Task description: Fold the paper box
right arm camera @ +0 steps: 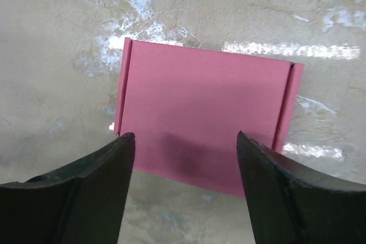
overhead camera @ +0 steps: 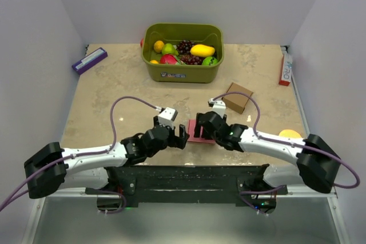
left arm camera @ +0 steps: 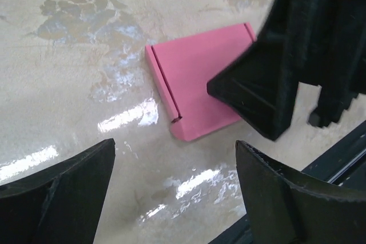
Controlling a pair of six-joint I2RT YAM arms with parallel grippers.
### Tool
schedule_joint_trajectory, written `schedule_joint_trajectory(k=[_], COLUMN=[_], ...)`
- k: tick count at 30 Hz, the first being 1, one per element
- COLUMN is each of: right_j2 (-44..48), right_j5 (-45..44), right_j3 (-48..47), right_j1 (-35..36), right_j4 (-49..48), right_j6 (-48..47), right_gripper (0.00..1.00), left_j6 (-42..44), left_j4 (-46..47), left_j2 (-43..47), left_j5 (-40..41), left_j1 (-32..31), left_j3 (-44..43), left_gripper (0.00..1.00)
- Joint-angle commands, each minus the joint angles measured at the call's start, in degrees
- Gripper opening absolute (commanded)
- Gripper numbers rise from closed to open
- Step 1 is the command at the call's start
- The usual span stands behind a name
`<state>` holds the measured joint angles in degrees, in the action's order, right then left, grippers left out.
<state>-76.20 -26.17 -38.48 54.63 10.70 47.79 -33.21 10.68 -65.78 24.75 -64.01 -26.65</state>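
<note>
The pink paper box point(overhead camera: 197, 132) lies flat on the table between my two grippers. It is a closed slim rectangle with narrow folded edges on two sides. It also shows in the left wrist view point(left arm camera: 197, 78) and the right wrist view point(right arm camera: 206, 118). My left gripper point(overhead camera: 182, 135) is open and empty just left of the box. In its wrist view the box lies beyond the fingers point(left arm camera: 280, 198). My right gripper point(overhead camera: 200, 125) is open and hovers over the box, with its fingers point(right arm camera: 97, 181) spread narrower than the box's width. The right gripper's fingers point(left arm camera: 269, 92) cover part of the box in the left wrist view.
A green bin point(overhead camera: 183, 67) of toy fruit stands at the back centre. A small brown cardboard box point(overhead camera: 237, 98) sits behind my right gripper. A purple box point(overhead camera: 89, 60) lies at the back left, a red-white carton point(overhead camera: 285, 67) at the back right, and an orange disc point(overhead camera: 290, 134) at the right edge.
</note>
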Motion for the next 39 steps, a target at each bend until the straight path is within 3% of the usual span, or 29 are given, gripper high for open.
schedule_joint_trajectory(k=[1,8,17,31,34,39], right_j2=[8.6,12.75,10.37,4.85,2.82,0.09], right_j5=[0.68,9.46,21.33,38.29,40.75,42.96], right_j3=[-5.11,-0.29,9.12,19.31,20.63,22.13], right_j1=[-2.68,-12.87,-20.96,-30.81,-32.57,-33.89], right_j4=[7.57,6.1,-4.01,-22.63,-25.8,-28.28], right_j6=[-3.65,-8.15,-7.54,-5.78,-5.34,-5.34], right_gripper=[0.82,0.85,0.7,0.49,0.41,0.18], left_j6=[-3.62,-4.49,-6.43,-6.6,-6.78,-6.87], left_j4=[-2.59,-1.71,0.22,0.48,0.48,0.92], left_j2=[3.02,1.18,-1.11,-1.72,-1.72,-2.68], left_j5=[-6.47,-12.61,-16.84,-17.2,-17.28,-17.37], left_j1=[4.32,8.19,11.45,12.77,12.86,13.29], left_j3=[-3.23,-4.72,-4.2,-3.49,-3.58,-3.32], left_gripper=[0.93,0.94,0.94,0.95,0.94,0.95])
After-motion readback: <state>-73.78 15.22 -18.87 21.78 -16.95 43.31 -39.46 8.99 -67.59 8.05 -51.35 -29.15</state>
